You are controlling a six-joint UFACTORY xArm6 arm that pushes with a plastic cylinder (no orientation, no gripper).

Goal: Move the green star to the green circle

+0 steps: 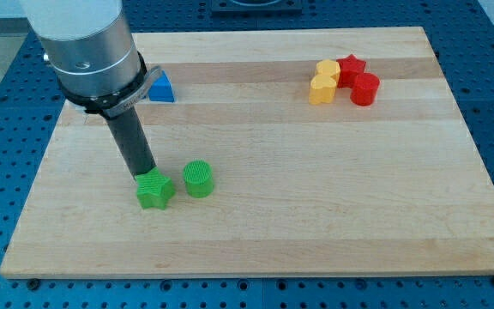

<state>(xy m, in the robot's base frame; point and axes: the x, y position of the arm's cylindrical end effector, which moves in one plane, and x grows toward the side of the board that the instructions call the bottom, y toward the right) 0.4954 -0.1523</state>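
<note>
The green star (155,191) lies on the wooden board (316,189) at the lower left. The green circle (199,178), a short cylinder, stands just to its right, with a thin gap between them. My tip (143,175) is at the star's upper left edge, touching or nearly touching it. The dark rod rises from there to the arm's grey body at the view's top left.
A blue triangle block (161,87) sits at the upper left, partly behind the arm. At the upper right, two yellow blocks (323,83), a red star (351,67) and a red cylinder (364,88) are clustered together.
</note>
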